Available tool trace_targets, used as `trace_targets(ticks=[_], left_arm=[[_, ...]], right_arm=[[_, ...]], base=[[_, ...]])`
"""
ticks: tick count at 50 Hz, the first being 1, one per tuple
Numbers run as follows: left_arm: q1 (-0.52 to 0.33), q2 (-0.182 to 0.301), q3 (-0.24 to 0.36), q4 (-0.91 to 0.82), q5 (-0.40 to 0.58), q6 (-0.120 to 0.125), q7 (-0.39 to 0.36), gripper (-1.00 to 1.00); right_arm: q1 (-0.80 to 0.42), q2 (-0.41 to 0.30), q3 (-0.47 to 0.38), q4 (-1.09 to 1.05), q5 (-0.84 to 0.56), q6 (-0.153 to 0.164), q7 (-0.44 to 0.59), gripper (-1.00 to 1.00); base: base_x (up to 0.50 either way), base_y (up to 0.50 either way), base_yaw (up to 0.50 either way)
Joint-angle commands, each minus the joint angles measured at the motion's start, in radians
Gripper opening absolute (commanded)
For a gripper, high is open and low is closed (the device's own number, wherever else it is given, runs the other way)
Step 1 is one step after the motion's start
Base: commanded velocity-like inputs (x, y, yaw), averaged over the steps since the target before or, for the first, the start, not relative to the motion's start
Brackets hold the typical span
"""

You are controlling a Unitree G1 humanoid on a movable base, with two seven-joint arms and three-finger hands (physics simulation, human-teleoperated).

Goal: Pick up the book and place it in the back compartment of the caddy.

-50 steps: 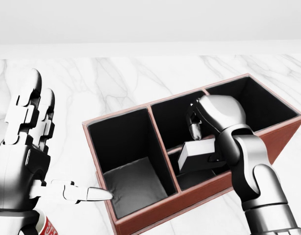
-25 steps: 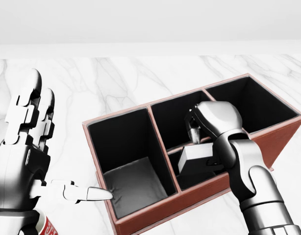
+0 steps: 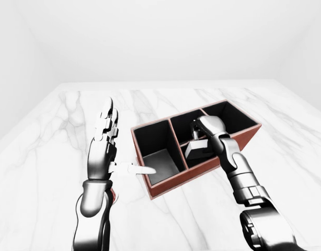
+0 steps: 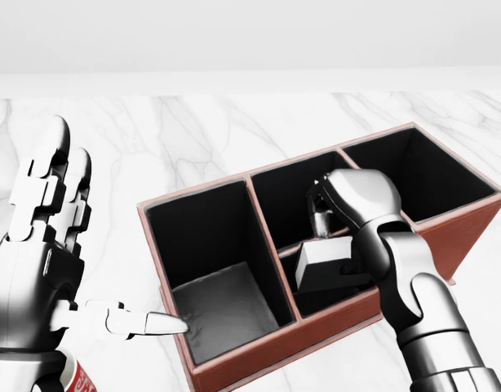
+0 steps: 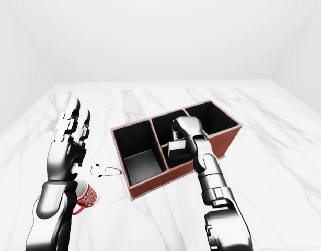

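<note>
The red-brown caddy [image 4: 234, 181] stands on the marble table, with black-lined compartments: a big one at the left, a middle one split by a low divider, and one at the right. My right hand [image 4: 325, 227] reaches in from the bottom right and is shut on the grey book [image 4: 328, 268]. The book hangs tilted in the lower half of the middle compartment, just below the divider in the head view. Whether it touches the bottom I cannot tell. My left hand [image 4: 67, 237] is raised at the left of the caddy, open, its thumb pointing at the caddy's left wall.
A red patterned mug [image 5: 87, 197] stands on the table below my left hand, left of the caddy. White marble table [image 3: 286, 157] stretches all round, with its far edge against a white wall.
My right hand has sunk slightly and shifted left, carrying the book deeper into the lower middle compartment. The left hand and the caddy have stayed put.
</note>
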Motion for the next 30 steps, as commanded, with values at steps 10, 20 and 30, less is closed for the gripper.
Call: trace_targets(ticks=[10, 20, 30], left_arm=[[0.000, 0.000, -0.002, 0.000, 0.001, 0.000, 0.001, 0.99], [-0.008, 0.001, 0.000, -0.008, 0.001, 0.000, 0.001, 0.99], [-0.008, 0.001, 0.000, -0.008, 0.001, 0.000, 0.000, 0.99]], right_arm=[[-0.012, -0.011, -0.002, 0.036, -0.019, 0.000, -0.073, 1.00], [-0.001, -0.010, -0.003, 0.009, -0.024, 0.000, -0.068, 1.00], [0.062, -0.002, -0.030, -0.213, -0.006, 0.038, 0.039, 1.00]], base=[[0.01, 0.00, 0.00], [0.00, 0.00, 0.00], [0.00, 0.00, 0.00]])
